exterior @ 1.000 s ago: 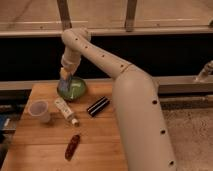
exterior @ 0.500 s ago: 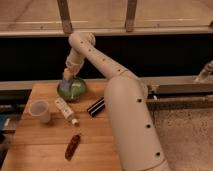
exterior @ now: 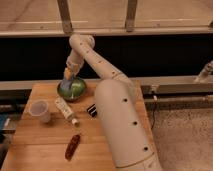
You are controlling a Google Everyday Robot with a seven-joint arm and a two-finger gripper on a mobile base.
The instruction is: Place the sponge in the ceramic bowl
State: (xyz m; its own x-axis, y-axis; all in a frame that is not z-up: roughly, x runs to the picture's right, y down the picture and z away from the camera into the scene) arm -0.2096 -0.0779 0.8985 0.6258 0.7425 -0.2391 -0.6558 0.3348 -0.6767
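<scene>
Tool (exterior: 70, 73) low over bowl (exterior: 75, 91), at its back-left rim. Sponge (exterior: 66, 76) at tool tip, just above or against that rim. Cannot tell whether tool grips sponge or has let go.

Step, as judged: delivery at bowl. Fits sponge about to drop as well as sponge just dropped.

Either way, exit path is straight up, clear of rim.

Bowl near back edge of worktop (exterior: 45, 140), dark wall behind. Cup (exterior: 40, 110) and tube (exterior: 65, 108) in front, block (exterior: 91, 110) to right. Open room above.
</scene>
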